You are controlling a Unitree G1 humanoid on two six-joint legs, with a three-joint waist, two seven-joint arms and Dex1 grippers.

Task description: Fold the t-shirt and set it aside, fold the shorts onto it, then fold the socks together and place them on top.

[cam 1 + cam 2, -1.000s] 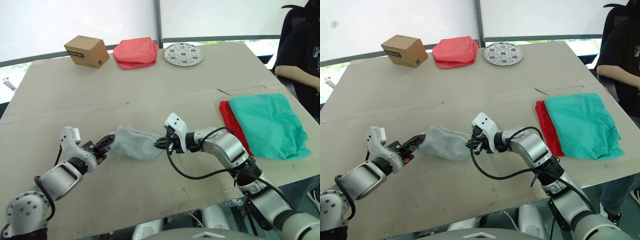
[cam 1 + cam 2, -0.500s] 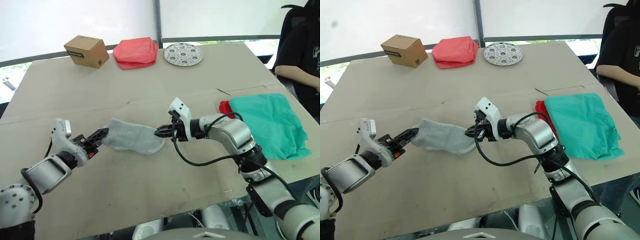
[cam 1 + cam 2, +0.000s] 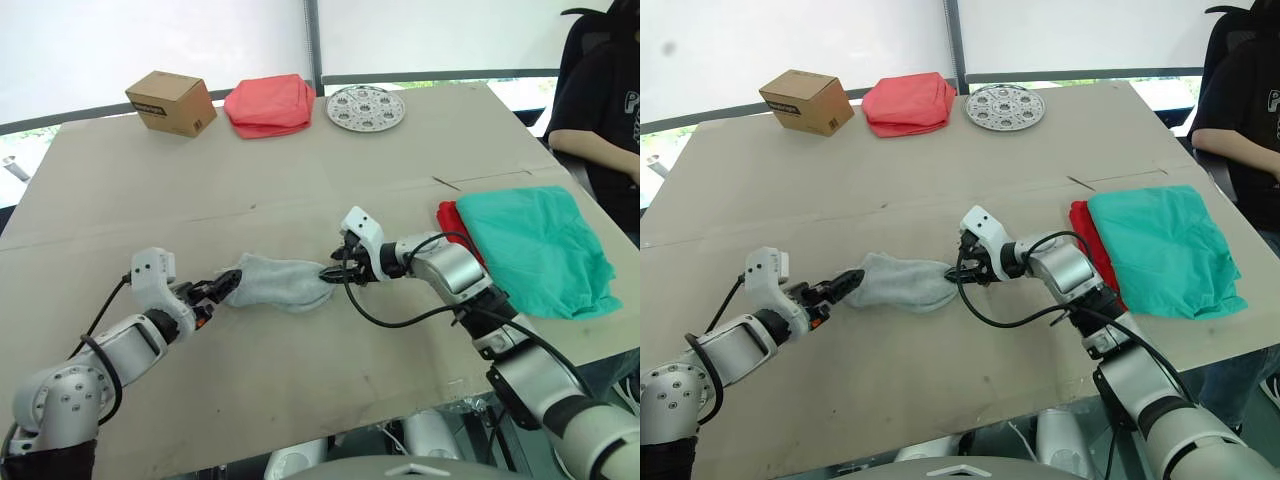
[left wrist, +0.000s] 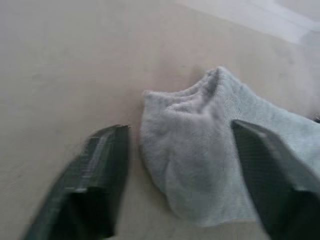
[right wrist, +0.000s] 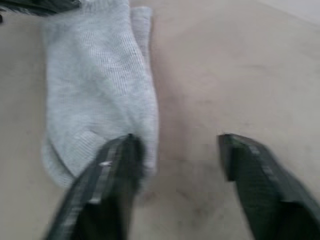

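I see the socks [image 3: 283, 283] lying flat on the counter [image 3: 300, 180] between my two claws: the left claw [image 3: 222, 289] sits at their left end with fingers spread apart, released, and the right claw [image 3: 337, 274] is at their right end, likewise spread, one finger touching the knit edge in the right wrist view. The shorts [image 3: 541, 252] rest folded on the t-shirt [image 3: 456, 228] at the counter's right side, well apart from the socks
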